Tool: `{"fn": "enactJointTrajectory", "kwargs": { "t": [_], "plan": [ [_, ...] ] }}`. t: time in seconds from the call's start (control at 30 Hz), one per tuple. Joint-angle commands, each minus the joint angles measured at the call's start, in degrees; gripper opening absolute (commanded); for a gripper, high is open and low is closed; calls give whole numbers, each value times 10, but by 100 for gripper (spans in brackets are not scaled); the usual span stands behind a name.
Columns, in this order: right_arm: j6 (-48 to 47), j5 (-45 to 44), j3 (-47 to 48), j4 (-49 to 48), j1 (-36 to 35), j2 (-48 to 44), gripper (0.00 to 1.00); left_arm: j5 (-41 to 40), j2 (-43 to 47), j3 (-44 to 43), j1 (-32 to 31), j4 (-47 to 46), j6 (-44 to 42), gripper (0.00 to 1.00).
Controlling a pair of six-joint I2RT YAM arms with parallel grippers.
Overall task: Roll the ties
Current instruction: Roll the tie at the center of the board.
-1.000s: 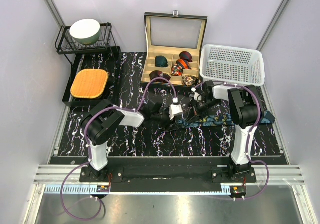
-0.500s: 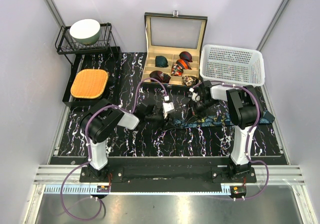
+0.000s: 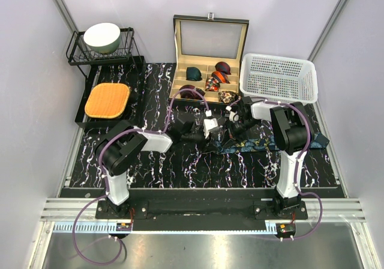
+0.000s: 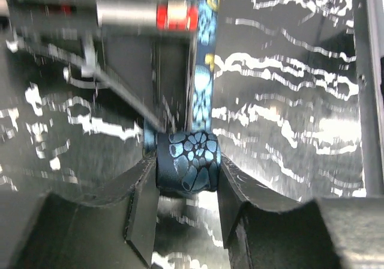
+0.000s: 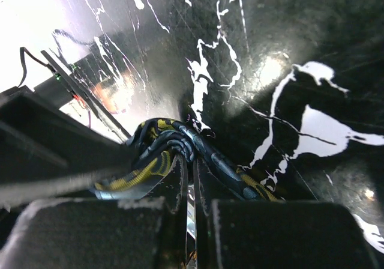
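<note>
Left end effector (image 4: 187, 172) pinching the coiled end of navy tie (image 4: 201, 95); strip runs toward 3 o'clock on worktop (image 3: 180, 167). Right end effector (image 5: 191, 168) pressed together, tie fabric bunched at its tips.

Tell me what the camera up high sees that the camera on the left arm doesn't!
Only the top view shows the whole scene: the bowl on its rack, the orange mat, the open box holding rolled ties, the white basket, the left arm and the right arm. Only the left wrist view shows, up close, the small flowery coil of the navy tie squeezed between the fingers of the left gripper. Both show the navy tie and the black marbled table.
</note>
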State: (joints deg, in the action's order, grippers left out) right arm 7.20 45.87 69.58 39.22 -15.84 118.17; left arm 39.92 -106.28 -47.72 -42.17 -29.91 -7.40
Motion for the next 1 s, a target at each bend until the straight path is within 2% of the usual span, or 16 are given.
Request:
{"fn": "enactJointTrajectory", "kwargs": {
  "t": [0.0, 0.27, 0.5, 0.7, 0.97],
  "plan": [
    [-10, -99, -11, -54, -16, 22, 0, -21, -26, -49, -19, -3, 15, 42],
    [-8, -84, -17, -60, -17, 24, 0, -34, -81, -67, -36, 41, -38, 42],
    [-4, -57, -24, -72, -16, 15, 0, -76, -102, -69, -49, 157, -132, 40],
    [2, -16, -34, -85, -14, 0, 0, -123, -118, -75, -62, 234, -161, 39],
    [11, 35, -14, -55, 30, -26, 16, -155, -123, -72, -63, 317, -192, 29]
  ]
}}
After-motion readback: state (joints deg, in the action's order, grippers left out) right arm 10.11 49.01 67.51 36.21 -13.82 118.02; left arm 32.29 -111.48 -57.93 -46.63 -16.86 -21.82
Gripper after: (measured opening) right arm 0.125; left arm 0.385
